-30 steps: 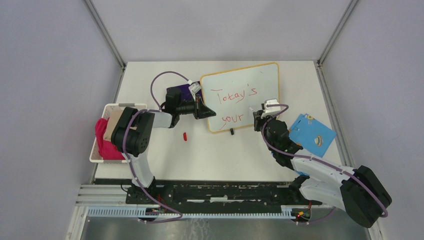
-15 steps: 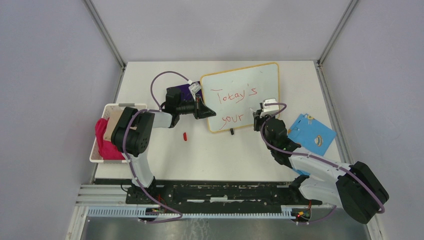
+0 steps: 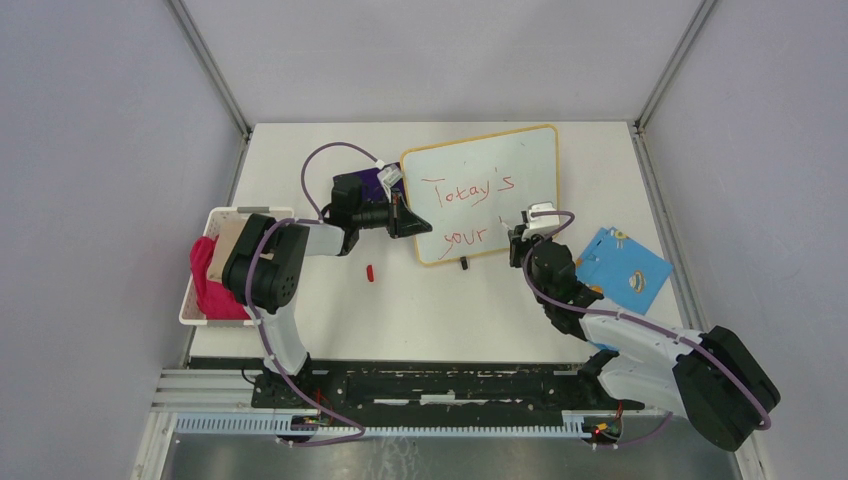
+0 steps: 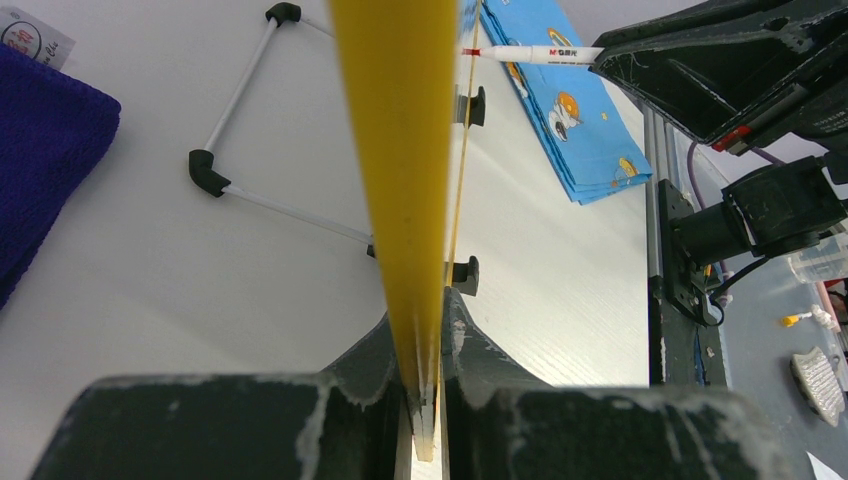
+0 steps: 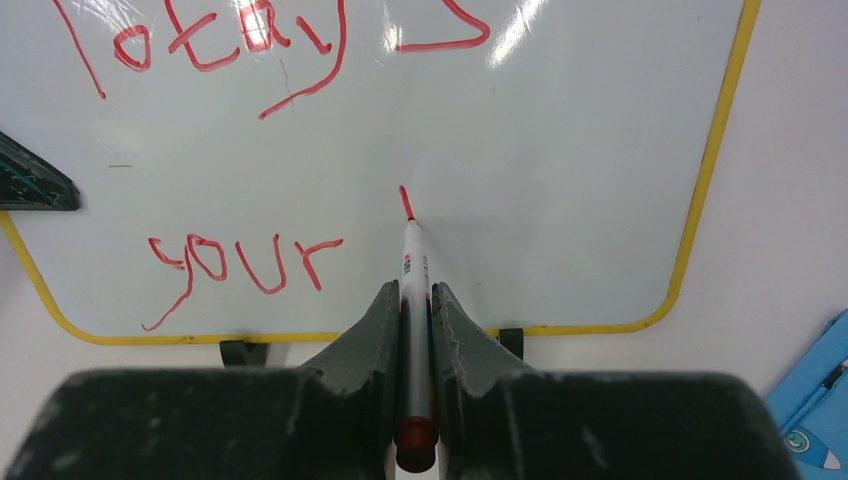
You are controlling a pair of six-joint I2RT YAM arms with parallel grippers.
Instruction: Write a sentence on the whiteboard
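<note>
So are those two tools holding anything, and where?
The left tool pinches the whiteboard by its yellow edge; right tool grips the marker by its back half.

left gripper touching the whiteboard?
Touching. Left wrist view: the left gripper is shut on the whiteboard edge, yellow frame pinched between its jaws.

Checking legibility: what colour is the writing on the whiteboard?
The writing is red, clearest in the right wrist view.

Right gripper (image 5: pixel 411 292) clamped on marker (image 5: pixel 411 255), tip touching whiteboard (image 5: pixel 570 150), sentence (image 5: pixel 245 265) "Totay's your", short stroke (image 5: pixel 405 203) at tip
</note>
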